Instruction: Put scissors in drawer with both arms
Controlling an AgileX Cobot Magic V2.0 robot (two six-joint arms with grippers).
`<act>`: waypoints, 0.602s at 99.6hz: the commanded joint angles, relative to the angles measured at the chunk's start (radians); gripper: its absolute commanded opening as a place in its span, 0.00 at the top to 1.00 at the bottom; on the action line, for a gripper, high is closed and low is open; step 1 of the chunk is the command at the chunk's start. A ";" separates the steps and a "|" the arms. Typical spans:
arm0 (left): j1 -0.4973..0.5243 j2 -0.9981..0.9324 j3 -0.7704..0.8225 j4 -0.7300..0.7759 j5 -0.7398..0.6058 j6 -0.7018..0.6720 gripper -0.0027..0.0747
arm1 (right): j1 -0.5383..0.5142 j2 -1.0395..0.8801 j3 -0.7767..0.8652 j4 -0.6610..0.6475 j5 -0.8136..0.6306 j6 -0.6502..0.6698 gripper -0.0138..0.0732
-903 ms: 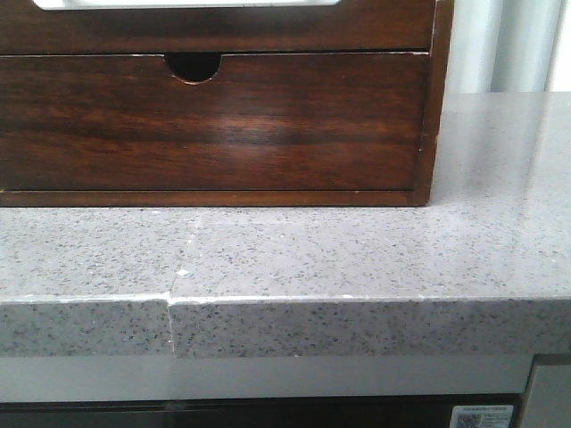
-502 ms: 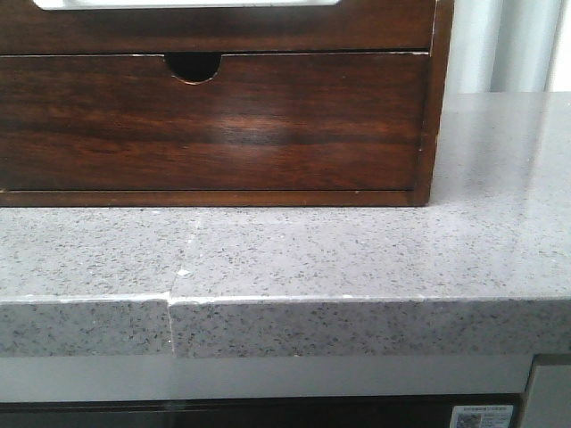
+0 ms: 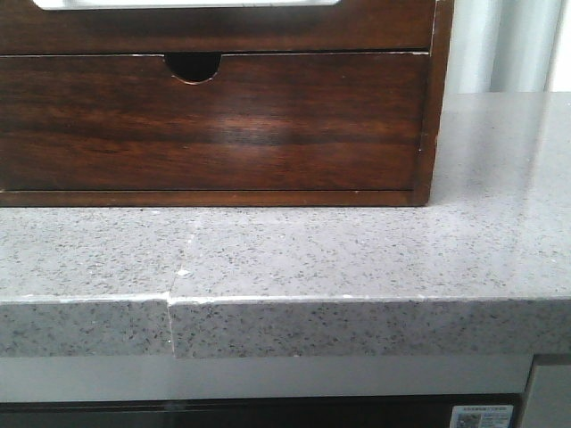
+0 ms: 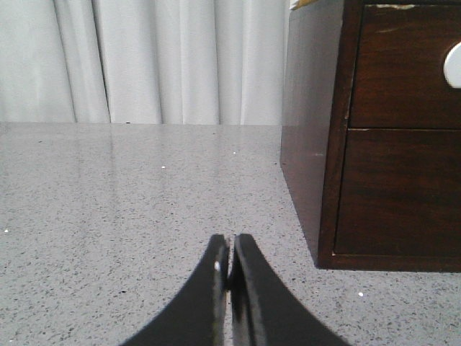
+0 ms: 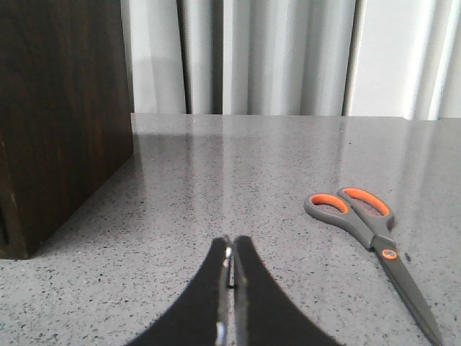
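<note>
Scissors (image 5: 367, 238) lie flat on the worktop (image 3: 357, 259) to the right of the cabinet (image 5: 57, 115), untouched; front view unchanged over the last second, drawer (image 3: 214, 27) unopened, left pincer (image 4: 230, 249) and right pincer (image 5: 230, 252) both clenched empty.

Lighting is soft and even in all three views, daylight-ish, mostly coming through the pale curtains (image 5: 288, 58) at the back, which look nearly blown out in both wrist views. The glossy lower drawer front (image 3: 214, 120) has a hazy bright patch of glare in the middle in the front view. The speckled countertop (image 4: 108, 202) picks up faint streaky curtain reflections. Shadows are weak, just a thin dark line under the cabinet (image 4: 317, 130). Front view's a bit soft overall. Both sets of black fingers close to the lens show as featureless dark shapes.
</note>
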 commanded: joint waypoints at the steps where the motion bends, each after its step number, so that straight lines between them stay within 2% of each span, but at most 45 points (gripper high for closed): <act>1: -0.006 -0.032 0.037 -0.003 -0.089 -0.010 0.99 | -0.004 -0.021 0.016 0.003 -0.080 -0.001 0.92; 19: -0.006 -0.032 0.021 -0.012 -0.093 -0.012 0.99 | -0.004 -0.021 -0.011 0.054 -0.062 0.002 0.92; 33: -0.006 -0.032 -0.055 -0.070 -0.068 -0.012 0.99 | -0.004 -0.021 -0.101 0.098 0.038 0.002 0.92; 60: -0.006 0.064 -0.317 -0.075 0.163 -0.012 0.99 | -0.004 0.069 -0.359 0.096 0.260 0.002 0.92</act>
